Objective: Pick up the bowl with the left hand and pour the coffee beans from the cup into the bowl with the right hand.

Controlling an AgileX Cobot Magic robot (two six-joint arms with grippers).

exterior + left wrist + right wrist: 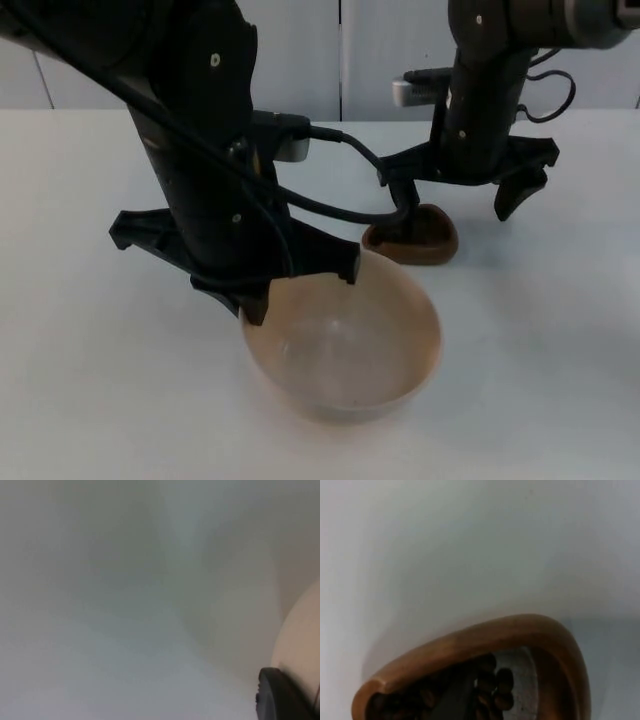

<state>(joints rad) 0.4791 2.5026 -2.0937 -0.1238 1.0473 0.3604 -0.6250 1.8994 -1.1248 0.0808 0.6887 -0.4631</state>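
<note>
The left gripper (262, 300) clamps the left rim of a beige bowl (345, 345) on the white table (80, 330). The right gripper (455, 215) spreads wide over a brown cup (415, 240) holding coffee beans (492, 685), just beyond the bowl.

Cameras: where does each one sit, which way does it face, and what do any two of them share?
Top view: fixed, looking down and forward onto the white table; both arms enter from above, left gripper at the bowl rim, right gripper over the brown cup.
Left wrist view: on the left arm, facing the table; a black fingertip beside the bowl's pale wall.
Right wrist view: on the right arm, looking into the cup of coffee beans.
Shared: top and right wrist views both show the cup; top and left wrist views, the bowl.
</note>
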